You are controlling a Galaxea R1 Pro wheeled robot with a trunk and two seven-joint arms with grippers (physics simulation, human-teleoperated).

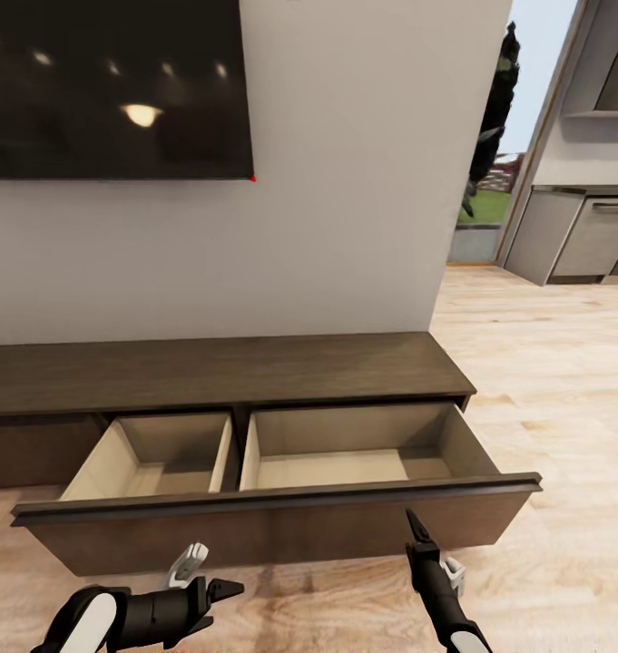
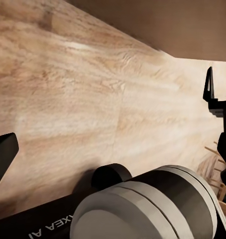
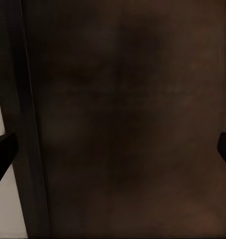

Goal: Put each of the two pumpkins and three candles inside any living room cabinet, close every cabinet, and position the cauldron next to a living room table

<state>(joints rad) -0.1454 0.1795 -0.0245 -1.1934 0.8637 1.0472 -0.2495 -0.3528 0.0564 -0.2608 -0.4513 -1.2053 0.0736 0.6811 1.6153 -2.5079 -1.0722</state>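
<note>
The long, low dark brown wood cabinet (image 1: 254,372) drawer stands open at 12 o'clock; right end effector (image 1: 416,533), wide, is nearest.

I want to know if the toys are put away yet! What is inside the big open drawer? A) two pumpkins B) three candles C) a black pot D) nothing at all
D: in the head view the open drawer of the cabinet shows only its bare pale wood floor in both halves.
</note>
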